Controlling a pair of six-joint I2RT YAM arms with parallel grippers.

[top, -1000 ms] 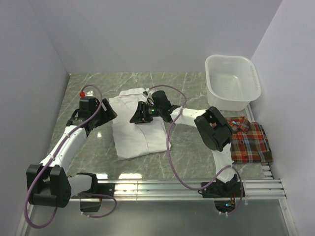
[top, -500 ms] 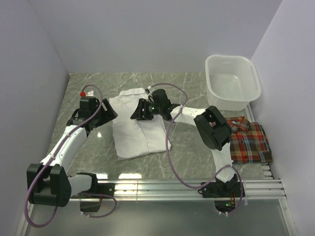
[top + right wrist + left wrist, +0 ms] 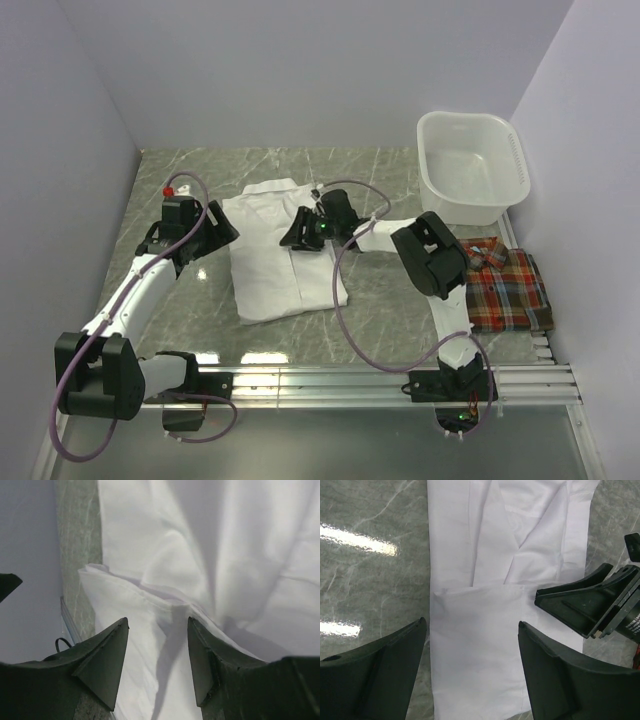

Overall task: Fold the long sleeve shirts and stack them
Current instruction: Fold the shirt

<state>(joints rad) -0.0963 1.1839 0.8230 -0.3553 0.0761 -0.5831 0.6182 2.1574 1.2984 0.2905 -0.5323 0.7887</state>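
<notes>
The right gripper [image 3: 296, 238] hangs low over the plain white collared cloth shirt [image 3: 275, 272], its two dark fingers spread apart with nothing caught between them. In the right wrist view the fingertips [image 3: 120, 630] point down at a folded edge of the white cloth [image 3: 240, 540], which runs as a soft ridge across the gap. Whether the tips touch the cloth cannot be told. The arm behind it reaches in from the right, level across the upper part of the shirt.

The left gripper [image 3: 222, 228] sits at the shirt's left edge, jaws wide and holding nothing. Its wrist view looks down at a slant between the two fingers [image 3: 395, 670] onto flat white fabric [image 3: 475, 660], with folded panels further up and the right gripper's dark fingers at the right side.

The white shirt lies partly folded near the middle of the grey-green marbled table top [image 3: 385, 300]. The red, orange and dark plaid shirt [image 3: 510, 292] lies folded at the right side of the table, well apart from the white one. Behind it stands a white plastic basin [image 3: 466, 212].
</notes>
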